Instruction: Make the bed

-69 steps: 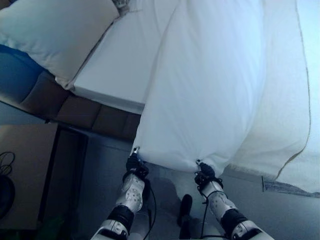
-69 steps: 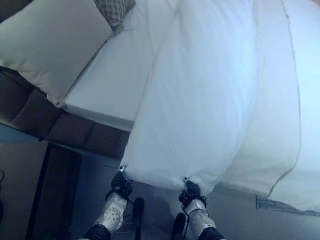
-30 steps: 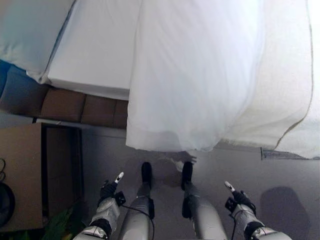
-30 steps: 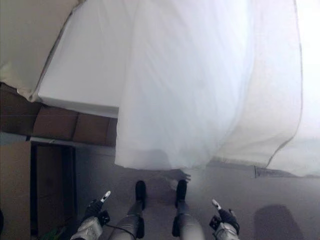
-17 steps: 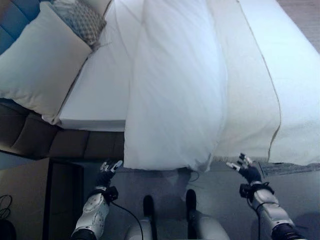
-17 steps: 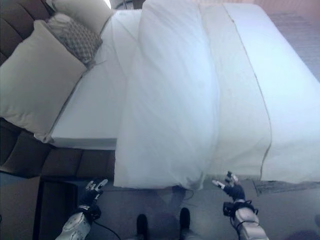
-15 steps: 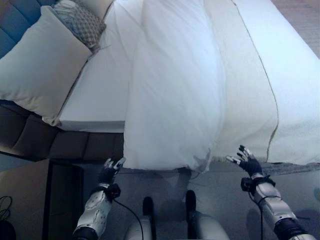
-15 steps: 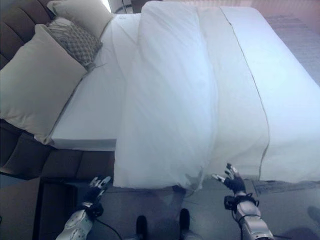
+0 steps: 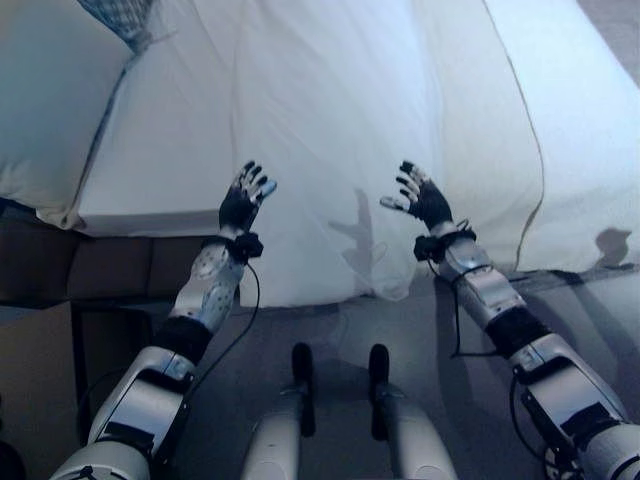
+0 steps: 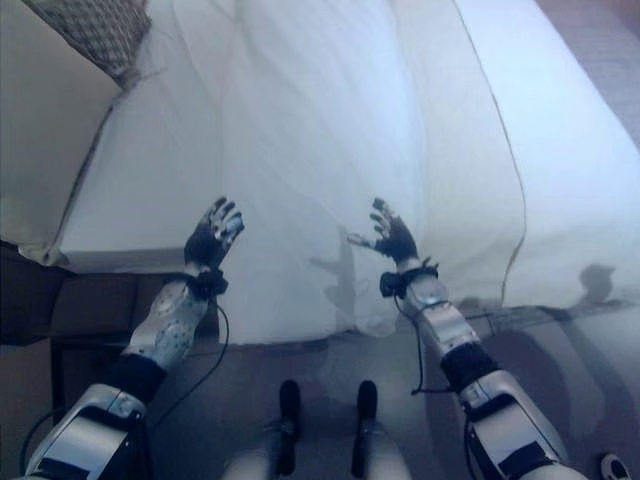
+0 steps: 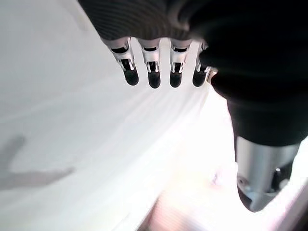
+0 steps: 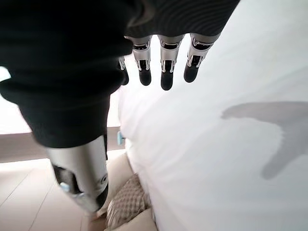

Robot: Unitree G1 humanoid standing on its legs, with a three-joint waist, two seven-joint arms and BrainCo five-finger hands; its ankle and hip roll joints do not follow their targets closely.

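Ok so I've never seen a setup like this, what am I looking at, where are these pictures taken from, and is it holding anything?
This is a humanoid robot standing at the side of a bed, making it. Two pictures come from cameras in its head, looking down. There you see its left hand and right hand, both open with fingers spread, raised over a white duvet that lies across the bed and hangs over its edge. A pillow lies at the head end, on the robot's left. The other two pictures come from cameras on each wrist, looking along the fingers at the duvet. Neither hand holds anything.
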